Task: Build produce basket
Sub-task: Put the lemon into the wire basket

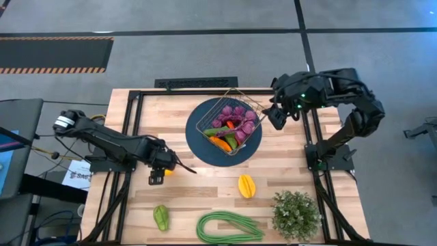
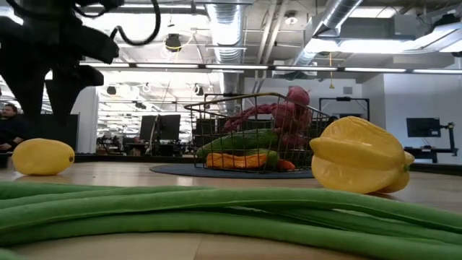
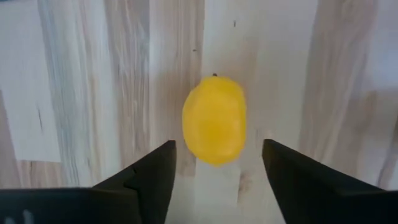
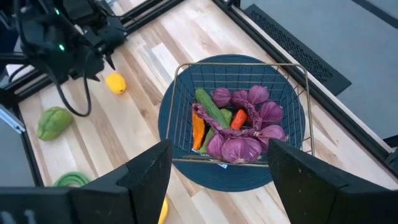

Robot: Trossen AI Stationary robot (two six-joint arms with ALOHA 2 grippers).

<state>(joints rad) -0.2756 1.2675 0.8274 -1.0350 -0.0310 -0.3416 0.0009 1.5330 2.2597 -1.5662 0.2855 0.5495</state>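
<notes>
The basket (image 1: 230, 125) already held red onions, carrots and cucumber, while the lemon (image 3: 214, 120) lay below the left gripper (image 3: 217, 168)'s open jaws (right gripper (image 4: 217, 171) wide, empty).

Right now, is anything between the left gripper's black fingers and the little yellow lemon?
No. In the left wrist view only bare wooden table separates the open left gripper from the small yellow lemon.

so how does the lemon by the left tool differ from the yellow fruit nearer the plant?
The lemon is smooth and oval; the ridged yellow fruit has lengthwise lobes and looks larger. The lemon lies under the left tool, below its open fingers; the ridged fruit lies apart from both tools, between the blue plate and the green beans. Both are yellow, on the table, outside the basket.
</notes>
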